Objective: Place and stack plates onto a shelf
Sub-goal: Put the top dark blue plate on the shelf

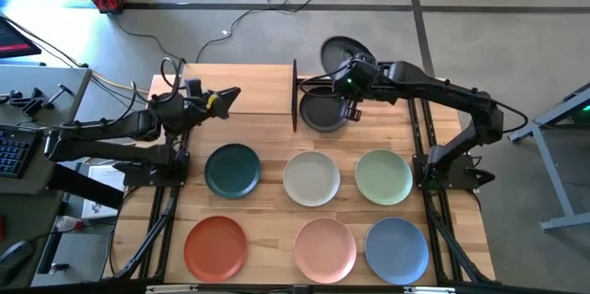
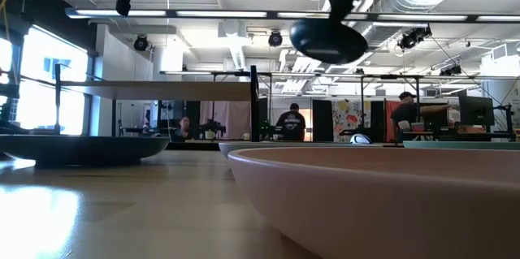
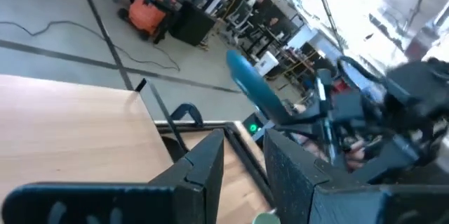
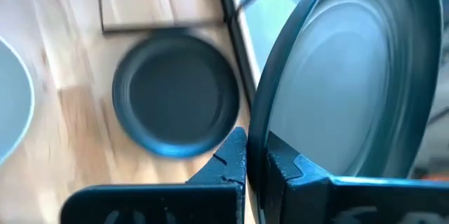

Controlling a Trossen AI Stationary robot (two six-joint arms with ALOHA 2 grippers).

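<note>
1. The charcoal round matte plate (image 1: 343,52) is hanging tilted in the air. The right jaws are pinching shut on a single spot of its rim, and nearly all of the plate is reaching out past their tips. With so narrow a hold, the plate is at risk of swivelling or sliding free once it is being levelled for the shelf.
2. A second charcoal round matte plate (image 1: 323,111) is lying flat on the plank surface, just below the right jaws. If the grip slips here, the held plate is likely going to fall onto it and chip or knock it aside.
3. The small light-wood shelf board on its thin black metal frame (image 1: 240,87) is sitting to one side of the right jaws, with a black upright (image 1: 295,96) standing between them and the board. A sideways carry made too low is risking the rim catching that upright.
4. The left jaws are standing open with nothing between them, hovering over the shelf board across the upright from the right jaws. They are crowding the landing spot, so the incoming plate could be striking them.
5. The off-white round plate (image 1: 311,177) and pale green round plate (image 1: 383,176) are resting on the surface, well clear of both jaws, and are facing little danger.
</note>
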